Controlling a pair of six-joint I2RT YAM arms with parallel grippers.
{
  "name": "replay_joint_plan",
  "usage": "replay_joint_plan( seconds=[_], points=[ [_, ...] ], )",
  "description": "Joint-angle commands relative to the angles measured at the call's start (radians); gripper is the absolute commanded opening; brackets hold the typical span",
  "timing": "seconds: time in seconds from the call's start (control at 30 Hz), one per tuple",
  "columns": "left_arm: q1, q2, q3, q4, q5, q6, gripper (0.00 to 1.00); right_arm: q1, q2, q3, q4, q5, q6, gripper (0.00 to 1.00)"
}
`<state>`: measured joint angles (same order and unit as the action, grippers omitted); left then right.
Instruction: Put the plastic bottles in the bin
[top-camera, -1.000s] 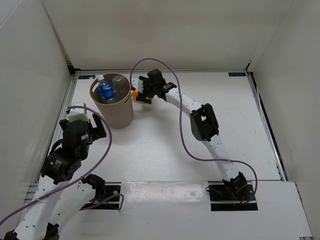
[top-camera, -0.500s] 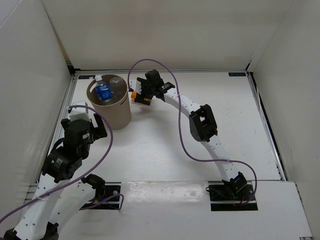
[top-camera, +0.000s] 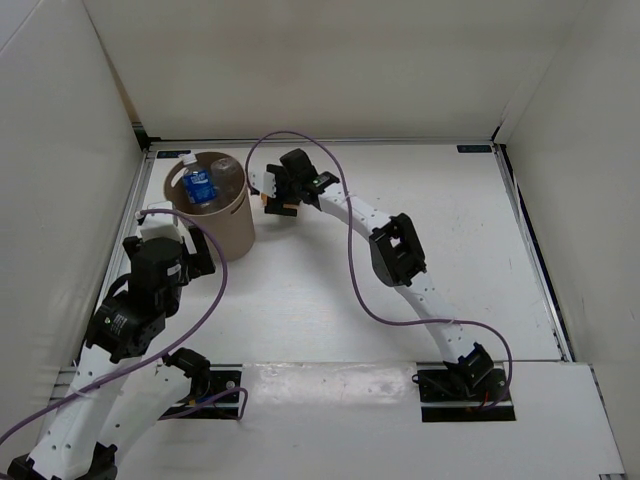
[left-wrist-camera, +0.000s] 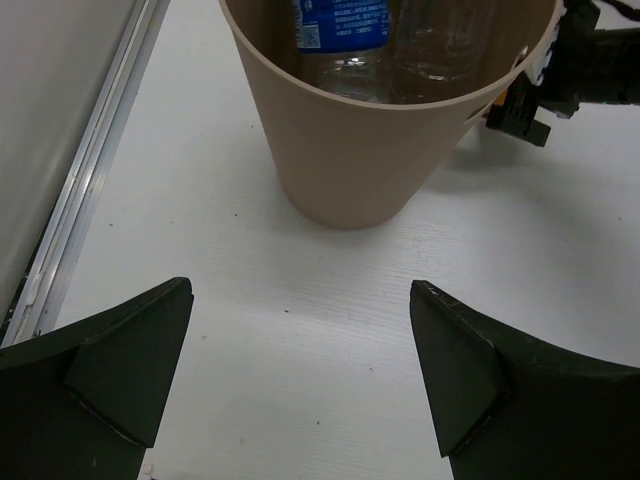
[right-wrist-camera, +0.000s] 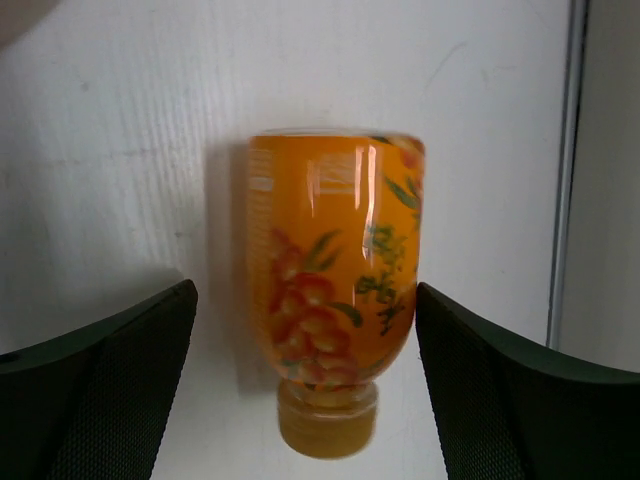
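The short orange bottle lies on the white table, cap toward the camera in the right wrist view. My right gripper is open with one finger on each side of it, apart from it. In the top view that gripper stands just right of the tan bin and hides most of the orange bottle. Inside the bin stand a blue-labelled bottle and a clear bottle. My left gripper is open over bare table just in front of the bin, holding nothing.
White walls close the table on the left, back and right. A metal rail runs along the left edge near the bin. A purple cable loops over the right arm.
My right gripper has moved left around the orange bottle, close against the bin. The bin and the bottles in it have shifted a little to the left. The left gripper hardly moved.
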<state>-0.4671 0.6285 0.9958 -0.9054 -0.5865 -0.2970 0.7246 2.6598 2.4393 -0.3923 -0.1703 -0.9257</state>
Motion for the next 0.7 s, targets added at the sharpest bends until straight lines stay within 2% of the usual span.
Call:
replay_joint_plan(
  seconds=[0.0,0.33,0.4,0.43,0.47,0.5,0.67],
  points=[
    [-0.002,0.004,0.014,0.011,-0.01,0.001,1.0,0.018,0.02,0.043,-0.037,0.031,-0.071,0.9],
    [-0.002,0.013,0.014,0.011,-0.013,0.002,1.0,0.004,0.017,0.032,-0.085,0.026,-0.116,0.9],
    [-0.004,0.014,0.015,0.014,-0.013,0.006,1.0,0.007,0.012,0.018,-0.089,0.031,-0.13,0.86],
    [-0.002,0.014,0.014,0.013,-0.015,0.006,1.0,0.01,0.009,0.012,-0.088,0.037,-0.136,0.8],
    [-0.004,0.014,0.014,0.016,-0.013,0.004,1.0,0.009,0.003,-0.002,-0.085,0.041,-0.136,0.2],
    [-0.004,0.017,0.015,0.014,-0.013,0.002,1.0,0.012,-0.003,-0.017,-0.054,0.076,-0.128,0.0],
    [-0.004,0.008,0.012,0.013,-0.013,0.004,1.0,0.015,-0.044,-0.123,0.013,0.135,-0.127,0.0]
  ],
)
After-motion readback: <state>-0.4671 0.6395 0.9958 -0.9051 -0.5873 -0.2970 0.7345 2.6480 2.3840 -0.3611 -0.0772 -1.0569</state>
